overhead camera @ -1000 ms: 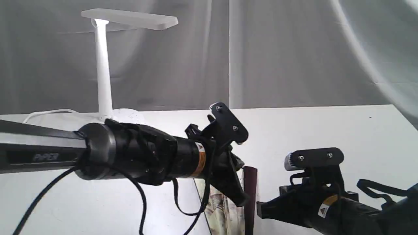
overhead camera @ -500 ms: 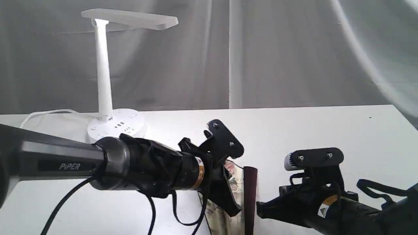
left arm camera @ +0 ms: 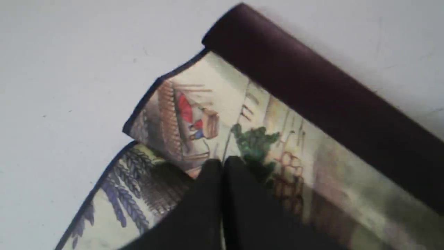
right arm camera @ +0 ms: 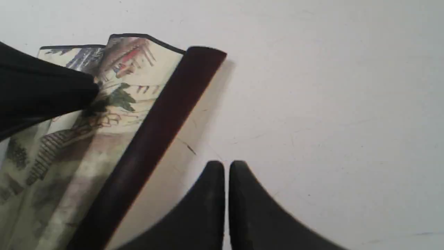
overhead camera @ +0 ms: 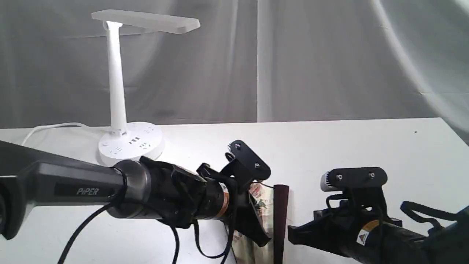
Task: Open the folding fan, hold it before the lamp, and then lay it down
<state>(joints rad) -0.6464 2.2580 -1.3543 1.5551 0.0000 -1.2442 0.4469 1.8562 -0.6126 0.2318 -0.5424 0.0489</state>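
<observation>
The folding fan (overhead camera: 264, 200) lies partly spread on the white table, its painted cream pleats (left arm camera: 215, 114) beside a dark maroon guard (overhead camera: 281, 216). My left gripper (overhead camera: 262, 238) is shut, and its tips (left arm camera: 222, 162) rest on the painted paper with nothing visibly pinched between them. My right gripper (right arm camera: 226, 164) is also shut and empty. It hovers over bare table, just off the maroon guard (right arm camera: 156, 139) and not touching it. The white lamp (overhead camera: 116, 80) stands at the back left, head lit, well away from the fan.
The lamp's round socket base (overhead camera: 130, 143) and white cord (overhead camera: 47, 128) sit behind my left arm (overhead camera: 73, 189). Grey curtain hangs behind the table (overhead camera: 366, 146). My right arm (overhead camera: 366, 231) lies low at the front right.
My left arm has dropped lower and swung down, uncovering the lamp base. More of the fan's painted paper shows by the guard. The right arm stayed put.
</observation>
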